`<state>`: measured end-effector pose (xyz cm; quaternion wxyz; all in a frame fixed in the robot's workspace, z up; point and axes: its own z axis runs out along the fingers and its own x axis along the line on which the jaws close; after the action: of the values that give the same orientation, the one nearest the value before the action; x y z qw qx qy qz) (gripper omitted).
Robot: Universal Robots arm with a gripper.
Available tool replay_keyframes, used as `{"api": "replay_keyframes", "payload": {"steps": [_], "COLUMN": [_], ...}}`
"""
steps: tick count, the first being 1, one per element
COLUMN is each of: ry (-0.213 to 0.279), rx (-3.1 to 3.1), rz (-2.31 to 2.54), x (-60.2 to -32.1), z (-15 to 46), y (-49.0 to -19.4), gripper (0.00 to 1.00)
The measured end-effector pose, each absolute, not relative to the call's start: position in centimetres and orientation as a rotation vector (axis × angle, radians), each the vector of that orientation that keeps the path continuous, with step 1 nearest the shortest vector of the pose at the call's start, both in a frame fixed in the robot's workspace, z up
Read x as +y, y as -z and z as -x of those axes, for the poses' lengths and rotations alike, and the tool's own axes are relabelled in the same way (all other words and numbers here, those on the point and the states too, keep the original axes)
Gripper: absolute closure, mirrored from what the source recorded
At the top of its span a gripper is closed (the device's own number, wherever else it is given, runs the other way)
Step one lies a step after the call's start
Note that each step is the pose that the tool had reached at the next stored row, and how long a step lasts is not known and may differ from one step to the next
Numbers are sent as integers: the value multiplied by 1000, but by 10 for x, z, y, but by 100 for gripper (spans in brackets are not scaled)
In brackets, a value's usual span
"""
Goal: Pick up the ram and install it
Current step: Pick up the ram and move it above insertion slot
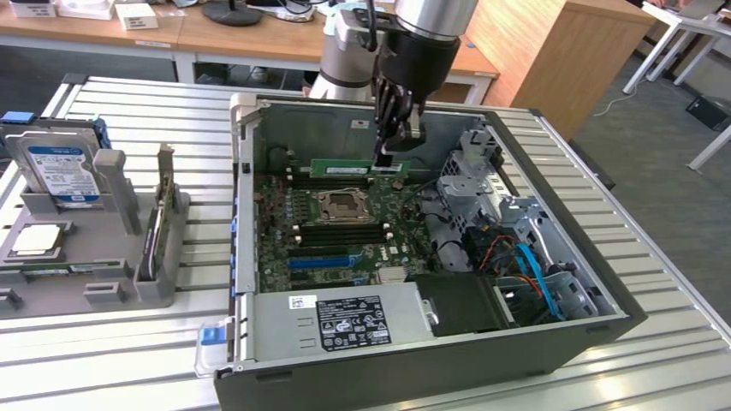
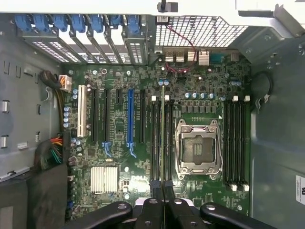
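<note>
Presently the claw [image 1: 389, 161] is pinched on the thin green circuit-board ram stick [image 1: 341, 169] near one end, holding it edge-down inside the open black computer case [image 1: 480, 364], along the long black memory slots [image 2: 155, 138] beside the metal processor socket [image 2: 198, 150]. Pick-up is complete. Seating in a slot cannot be confirmed.

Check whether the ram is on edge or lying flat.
On edge: the gripper holds the ram at one end, and from the wrist view it is a thin line.
</note>
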<state>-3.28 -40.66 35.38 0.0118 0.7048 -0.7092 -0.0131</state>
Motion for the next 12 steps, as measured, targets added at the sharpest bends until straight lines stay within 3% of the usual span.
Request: {"api": "replay_keyframes", "payload": {"steps": [12], "ry": [41], "rx": [-2212], "rz": [-2197], "x": [-407], "z": [33], "y": [-347], "gripper": [89]}}
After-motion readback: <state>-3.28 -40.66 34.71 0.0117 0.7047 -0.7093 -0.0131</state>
